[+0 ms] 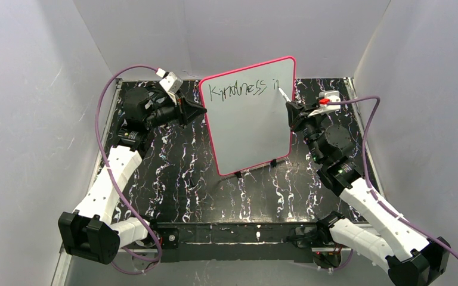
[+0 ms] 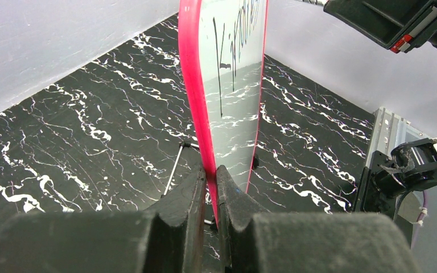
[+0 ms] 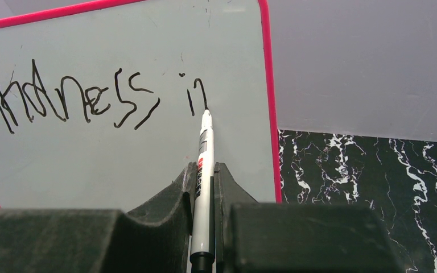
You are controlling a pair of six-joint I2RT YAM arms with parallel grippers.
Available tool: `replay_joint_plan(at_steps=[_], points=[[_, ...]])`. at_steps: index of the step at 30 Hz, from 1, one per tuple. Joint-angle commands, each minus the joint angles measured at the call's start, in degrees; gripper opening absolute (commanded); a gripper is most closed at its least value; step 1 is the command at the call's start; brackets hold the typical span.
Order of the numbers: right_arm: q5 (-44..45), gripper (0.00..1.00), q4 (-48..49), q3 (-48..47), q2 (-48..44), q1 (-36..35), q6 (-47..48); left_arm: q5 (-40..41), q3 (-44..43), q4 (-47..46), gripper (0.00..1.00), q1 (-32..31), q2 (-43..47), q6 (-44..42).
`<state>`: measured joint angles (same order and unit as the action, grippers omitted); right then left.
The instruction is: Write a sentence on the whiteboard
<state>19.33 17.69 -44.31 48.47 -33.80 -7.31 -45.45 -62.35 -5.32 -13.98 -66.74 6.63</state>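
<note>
The whiteboard [image 1: 253, 128] stands upright on small black feet in the middle of the table, white with a pink-red frame. My left gripper [image 1: 201, 110] is shut on its left frame edge [image 2: 196, 114], the fingers pinching the pink rim. My right gripper [image 1: 290, 108] is shut on a white marker [image 3: 203, 170]; its tip touches the board at the end of the "n". The sentence [image 3: 91, 99] reads "Kindness in" on one line near the top, also seen in the top view [image 1: 238, 89]. No second line shows.
The black marbled tabletop [image 1: 185, 179] is ringed by grey walls on three sides. Purple cables loop from both wrists. The right arm's base and a metal rail [image 2: 392, 165] show at the right of the left wrist view.
</note>
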Motion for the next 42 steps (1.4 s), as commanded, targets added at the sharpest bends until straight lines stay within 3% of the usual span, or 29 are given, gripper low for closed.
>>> replay_joint_plan(at_steps=[1,9,17,42], points=[[0.8,0.01,3.9,-0.2,0.1,0.1,-0.3,-2.3,0.5,2.4,0.0,-0.4,0.7,-0.5],[0.9,0.01,10.0,-0.8,1.3,0.2,-0.3,-2.3,0.5,2.4,0.0,-0.4,0.7,-0.5],[4.1,0.01,10.1,-1.6,1.8,0.2,1.0,-2.4,0.6,2.4,0.0,-0.4,0.7,-0.4],[5.1,0.01,0.0,0.3,-2.0,0.2,-0.4,-2.5,0.6,2.3,0.0,-0.4,0.7,-0.3]])
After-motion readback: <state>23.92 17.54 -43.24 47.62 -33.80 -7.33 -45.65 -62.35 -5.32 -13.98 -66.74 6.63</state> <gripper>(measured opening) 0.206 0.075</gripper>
